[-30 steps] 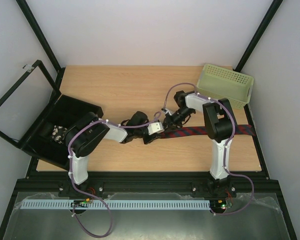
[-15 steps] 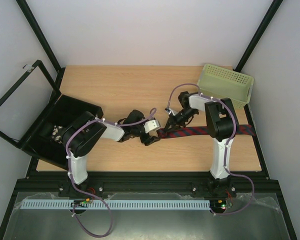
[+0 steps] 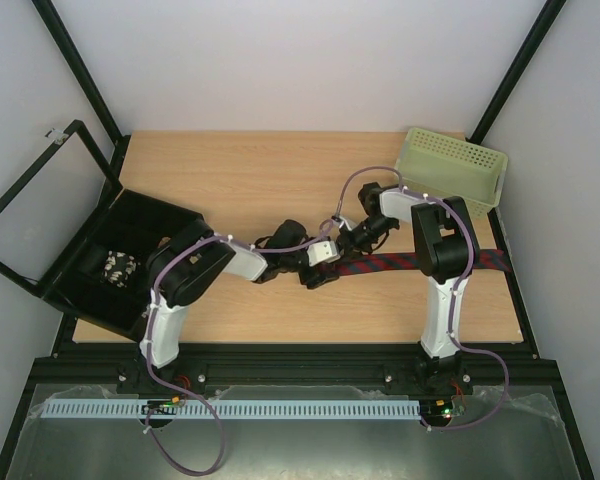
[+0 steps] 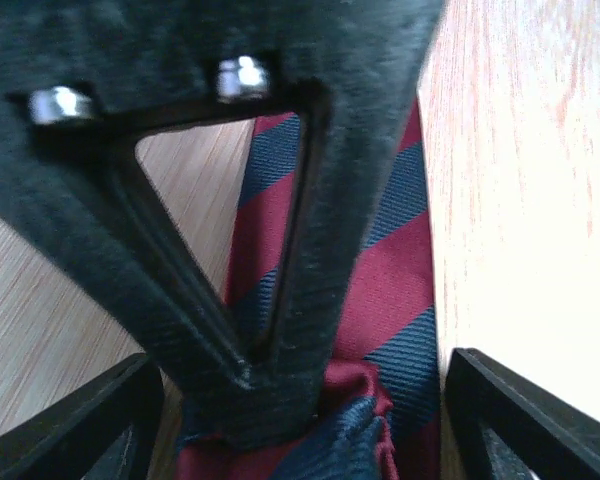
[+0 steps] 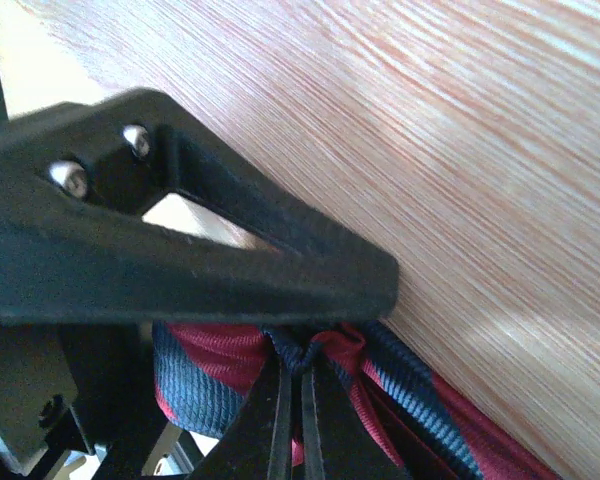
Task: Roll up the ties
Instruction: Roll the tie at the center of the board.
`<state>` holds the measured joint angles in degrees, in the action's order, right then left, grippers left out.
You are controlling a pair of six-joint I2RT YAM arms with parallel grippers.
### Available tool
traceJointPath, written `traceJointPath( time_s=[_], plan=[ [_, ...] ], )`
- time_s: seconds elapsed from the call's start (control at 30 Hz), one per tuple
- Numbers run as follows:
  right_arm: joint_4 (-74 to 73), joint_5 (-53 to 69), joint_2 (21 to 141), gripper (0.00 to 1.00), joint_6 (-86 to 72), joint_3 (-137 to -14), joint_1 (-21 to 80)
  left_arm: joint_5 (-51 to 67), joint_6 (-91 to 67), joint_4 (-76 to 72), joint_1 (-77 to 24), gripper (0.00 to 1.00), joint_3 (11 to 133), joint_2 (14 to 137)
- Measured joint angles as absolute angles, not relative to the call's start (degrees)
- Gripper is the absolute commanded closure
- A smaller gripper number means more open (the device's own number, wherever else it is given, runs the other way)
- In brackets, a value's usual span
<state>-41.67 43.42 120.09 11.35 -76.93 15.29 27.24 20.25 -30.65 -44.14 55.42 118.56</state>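
Note:
One dark red tie (image 3: 410, 264) with navy stripes lies flat across the right half of the table. Its left end is bunched up. My right gripper (image 3: 346, 243) is shut on that bunched end; in the right wrist view its tips (image 5: 302, 372) pinch a fold of the tie (image 5: 195, 385). My left gripper (image 3: 324, 272) is open and straddles the same end. In the left wrist view its fingertips (image 4: 110, 420) stand on either side of the tie (image 4: 400, 270). The right gripper's fingers (image 4: 240, 260) press down between them.
A pale green perforated basket (image 3: 452, 168) stands at the back right corner. A black box (image 3: 130, 235) with its lid raised sits at the left edge. Both arms meet at the table's middle.
My left gripper has gone from nearly shut to open; it drew back left, then came right again around the tie's end. The right gripper has kept its pinch.

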Motion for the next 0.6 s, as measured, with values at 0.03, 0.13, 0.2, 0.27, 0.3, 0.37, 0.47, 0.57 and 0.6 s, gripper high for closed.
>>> traceJointPath(
  time_s=[0.03, 0.13, 0.2, 0.27, 0.3, 0.37, 0.47, 0.57, 0.6],
  plan=[
    [-41.8, 43.5, 120.1, 0.99, 11.3, -77.2, 15.3, 27.1, 20.5, -30.7, -44.2, 0.3, 55.7, 118.8],
    [-42.2, 43.9, 120.1, 0.99, 11.4, -77.9, 15.3, 27.3, 21.2, -31.0, -44.3, 0.47, 55.4, 118.8],
    [-42.9, 44.0, 120.1, 0.99, 11.4, -78.3, 15.3, 26.8, 21.1, -31.6, -44.4, 0.55, 55.0, 118.8],
    [-43.8, 44.4, 120.1, 0.99, 11.4, -78.3, 15.3, 26.7, 20.7, -32.3, -44.4, 0.61, 54.5, 118.7],
    [-44.1, 44.6, 120.1, 0.99, 11.4, -78.3, 15.3, 26.5, 20.6, -32.7, -44.4, 0.64, 54.0, 118.4],
    [-44.7, 45.0, 120.1, 0.99, 11.4, -78.4, 15.5, 25.7, 20.2, -32.7, -44.4, 0.69, 53.4, 117.9],
    [-45.4, 45.2, 120.1, 0.99, 11.6, -78.4, 15.6, 24.6, 19.5, -31.9, -44.4, 0.69, 53.2, 117.2],
    [-45.5, 44.8, 120.0, 0.99, 11.8, -78.4, 15.6, 24.0, 18.9, -30.9, -44.5, 0.45, 53.2, 116.7],
    [-45.4, 44.7, 120.0, 0.99, 11.9, -78.4, 15.5, 23.8, 18.9, -30.5, -44.5, 0.41, 53.1, 116.6]
  ],
)
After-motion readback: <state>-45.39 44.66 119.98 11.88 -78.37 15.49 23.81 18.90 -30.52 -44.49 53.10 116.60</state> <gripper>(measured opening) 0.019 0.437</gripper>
